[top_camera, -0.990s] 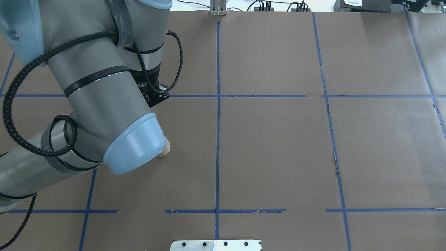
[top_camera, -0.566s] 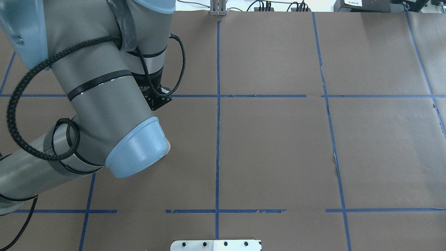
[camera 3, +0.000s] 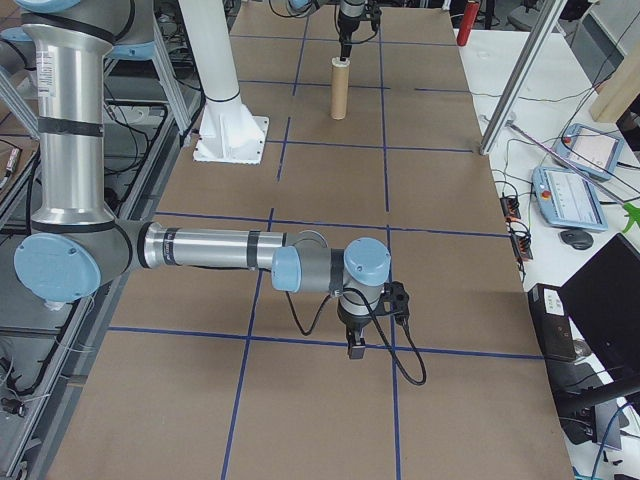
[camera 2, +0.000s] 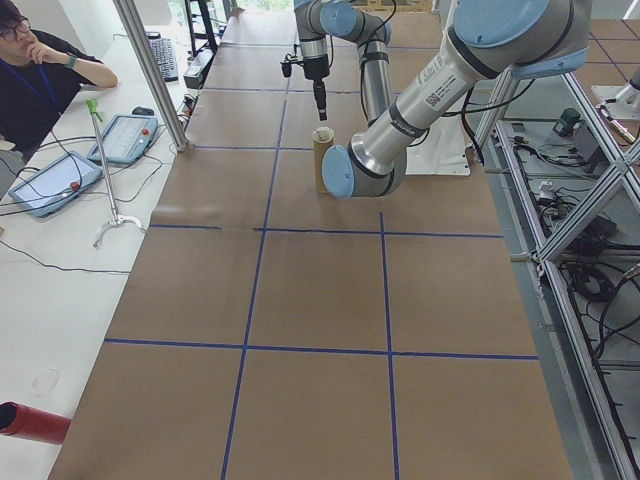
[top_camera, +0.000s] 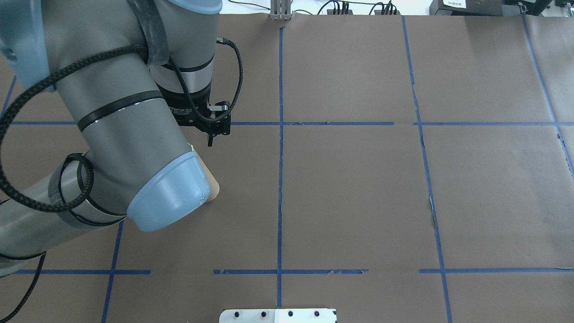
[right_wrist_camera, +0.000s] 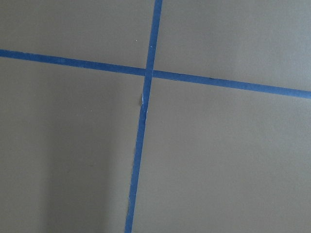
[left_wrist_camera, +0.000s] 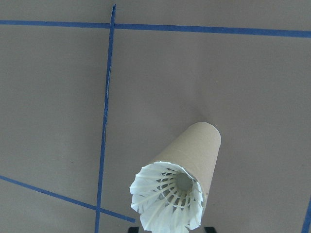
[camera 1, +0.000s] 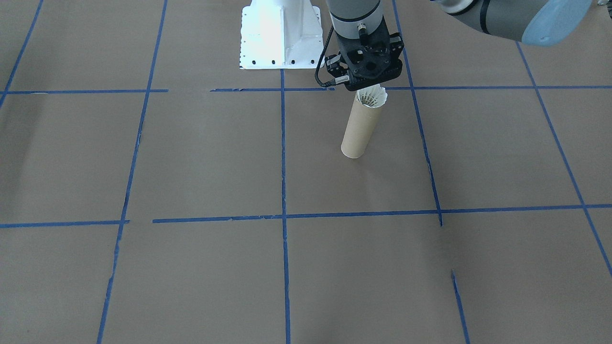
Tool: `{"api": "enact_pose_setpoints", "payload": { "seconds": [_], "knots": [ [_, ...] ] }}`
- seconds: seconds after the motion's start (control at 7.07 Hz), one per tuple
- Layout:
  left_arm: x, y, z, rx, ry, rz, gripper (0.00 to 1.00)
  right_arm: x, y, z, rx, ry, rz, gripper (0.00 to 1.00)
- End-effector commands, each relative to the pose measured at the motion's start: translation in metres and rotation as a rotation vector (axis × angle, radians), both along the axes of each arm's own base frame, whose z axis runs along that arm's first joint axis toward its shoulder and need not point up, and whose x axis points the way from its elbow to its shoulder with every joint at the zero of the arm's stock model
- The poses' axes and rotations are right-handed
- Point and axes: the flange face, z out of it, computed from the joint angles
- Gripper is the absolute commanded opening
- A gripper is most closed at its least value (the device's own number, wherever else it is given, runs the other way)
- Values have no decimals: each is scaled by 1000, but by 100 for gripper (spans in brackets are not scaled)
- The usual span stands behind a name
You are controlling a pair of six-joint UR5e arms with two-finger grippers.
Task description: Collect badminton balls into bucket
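The left gripper (camera 1: pixel 367 82) hovers over the shuttlecock (camera 1: pixel 372 97), which sits in the cardboard tube (camera 1: pixel 358 129); its jaws (barely visible) look spread and empty. Lift straight up so the feathers aren't snagged.

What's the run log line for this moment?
shuttlecock: seated in tube mouth, skirt protruding | left gripper: directly above it, grip unclear | right gripper: idle, far off

One shuttlecock (camera 1: pixel 372 97), one cardboard tube (camera 1: pixel 357 129), two robot arms, one white base (camera 1: pixel 279 36).
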Motion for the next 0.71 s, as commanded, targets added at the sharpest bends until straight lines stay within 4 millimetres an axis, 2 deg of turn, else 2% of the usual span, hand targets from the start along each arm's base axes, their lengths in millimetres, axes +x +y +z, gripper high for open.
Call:
{"api": "enact_pose_setpoints", "payload": {
  "seconds": [0.0,0.14,0.42,0.57],
  "knots": [
    [-35,-35,12,77,125,-71,100,0,0,0,-1,0,1,100],
    [-69,-55,34,133,196,-84,100,0,0,0,-1,0,1,100],
    [-120,-85,81,232,186,-6,100,0,0,0,-1,0,1,100],
    [-164,-105,105,284,185,44,100,0,0,0,0,0,-1,100]
  ]
}}
